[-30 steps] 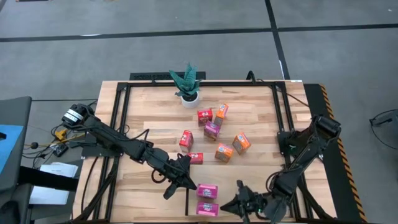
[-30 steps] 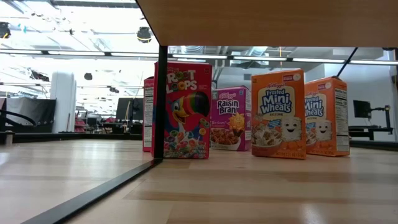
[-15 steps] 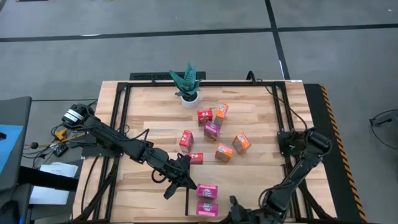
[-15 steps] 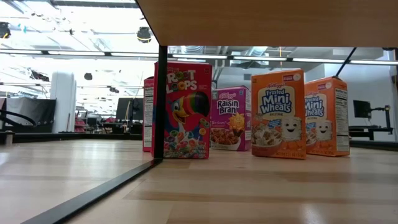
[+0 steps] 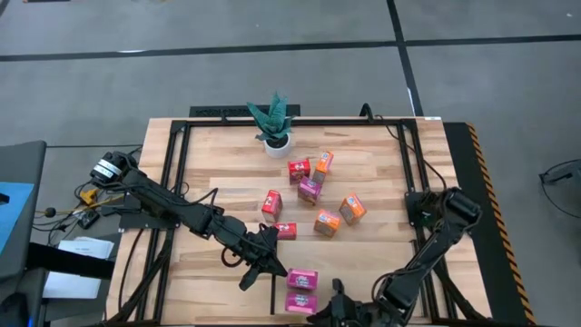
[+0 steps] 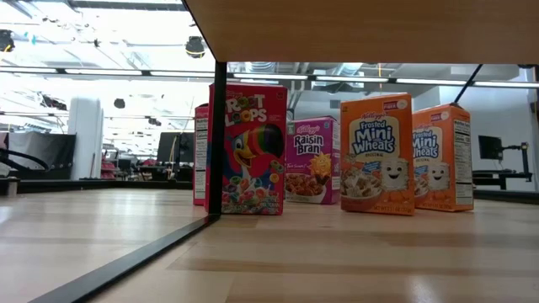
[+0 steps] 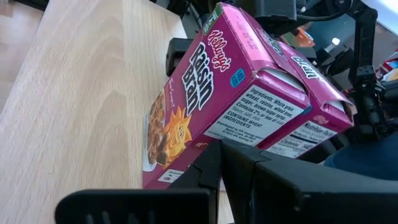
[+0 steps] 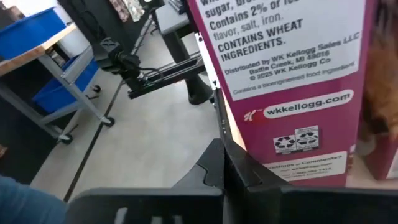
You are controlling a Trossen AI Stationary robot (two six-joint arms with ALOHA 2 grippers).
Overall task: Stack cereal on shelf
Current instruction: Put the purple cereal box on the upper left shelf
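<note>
From above, the left hand [image 5: 257, 270] hangs high over the slatted wooden desk [image 5: 200, 163], just beside two magenta cardboard cereal boxes [image 5: 302, 279] at the near edge. The right hand [image 5: 338, 302] sits at the lower box's other side. Seven more small boxes [image 5: 314, 191] lie scattered mid-desk, near a potted green plant [image 5: 273, 120].

At desk height, red, magenta and orange boxes [image 6: 376, 153] stand upright beneath the light wood shelf [image 6: 362, 29].

Through the left wrist, a Raisin Bran box [image 7: 211, 93] lies close ahead; neither hand's fingers are apart.
</note>
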